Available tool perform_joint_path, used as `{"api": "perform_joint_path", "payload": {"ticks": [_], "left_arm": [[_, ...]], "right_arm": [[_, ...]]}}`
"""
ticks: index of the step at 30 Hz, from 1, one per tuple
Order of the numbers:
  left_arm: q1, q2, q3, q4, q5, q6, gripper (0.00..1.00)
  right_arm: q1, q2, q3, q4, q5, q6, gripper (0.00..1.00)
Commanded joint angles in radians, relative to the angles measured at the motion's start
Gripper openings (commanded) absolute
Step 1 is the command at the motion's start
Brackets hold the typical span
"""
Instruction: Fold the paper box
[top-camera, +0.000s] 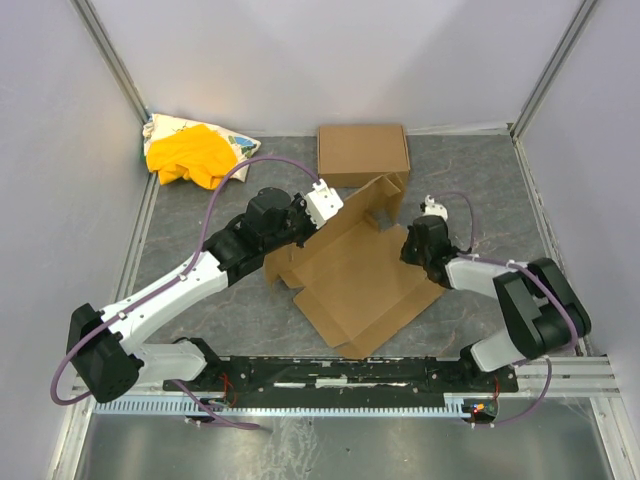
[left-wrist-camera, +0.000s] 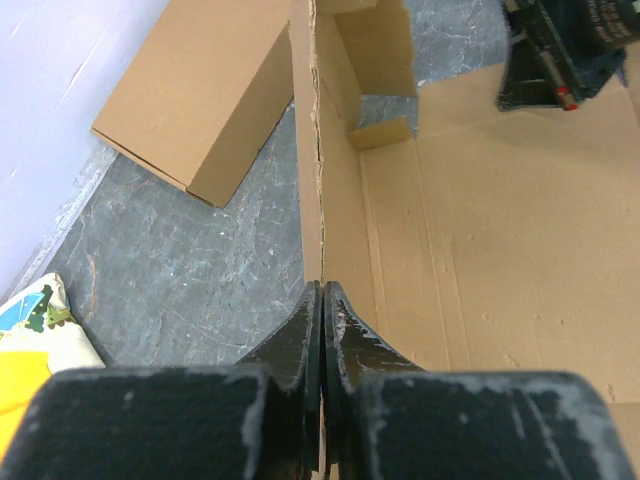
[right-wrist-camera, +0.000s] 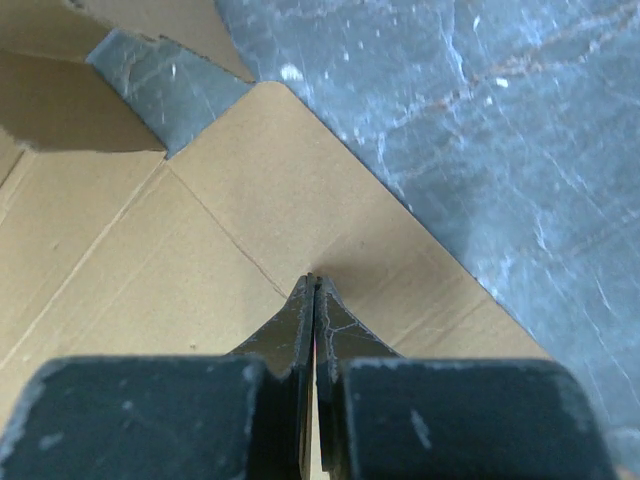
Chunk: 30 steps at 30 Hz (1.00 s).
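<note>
Top view: bright, even, diffuse light from overhead. Shadows short and soft, e.g. beside raised flap of paper box (top-camera: 355, 285). Dull sheen on metal sheet (top-camera: 330, 450) past near edge of table.

Wrist views: left gripper (left-wrist-camera: 322, 290) & right gripper (right-wrist-camera: 314, 282) blurred at btm of frame, tips sharper. Wall (left-wrist-camera: 60, 90) at far edge of table washed out. Right wrist view — dark shadow on cardboard, faint glare on tabletop (right-wrist-camera: 520, 150).

You have the paper box (top-camera: 365, 285) spread flat at the middle of the table (top-camera: 480, 190), with its far-left flap standing upright. Just behind that flap lies a second box (top-camera: 362, 152). A cloth bundle (top-camera: 190, 155) sits in the far left corner. The left gripper (top-camera: 320, 205) has the flap's edge between its fingers, and the right gripper (top-camera: 412, 245) meets the sheet's right side.
</note>
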Motion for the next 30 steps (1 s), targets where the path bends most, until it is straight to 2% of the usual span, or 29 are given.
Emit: {"api": "perform_joint_path", "payload": {"ticks": [1,7,14,17,22,26,30], "left_arm": [[0.001,-0.016,0.022,0.045,0.006,-0.028,0.03],[0.0,-0.016,0.019,0.048,0.005,-0.027,0.03],[0.001,-0.011,0.021,0.046,0.003,-0.027,0.03],[0.0,0.002,0.033,0.033,0.006,-0.033,0.03],[0.0,0.015,0.044,0.022,0.0,-0.044,0.03],[0.002,0.026,0.051,0.016,-0.005,-0.055,0.03],[0.002,0.037,0.065,0.002,-0.006,-0.066,0.03]], "right_arm": [[-0.009,0.125,0.089,-0.053,0.034,0.064,0.02],[-0.013,0.182,0.071,0.04,-0.052,0.096,0.03],[-0.002,-0.044,-0.051,0.262,-0.226,0.039,0.1],[0.055,-0.146,-0.047,0.231,-0.301,-0.015,0.11],[0.211,-0.296,-0.046,0.139,-0.271,-0.094,0.12],[0.318,-0.315,-0.083,0.2,-0.201,-0.126,0.27],[0.468,-0.186,-0.052,0.274,-0.149,-0.27,0.45]]}}
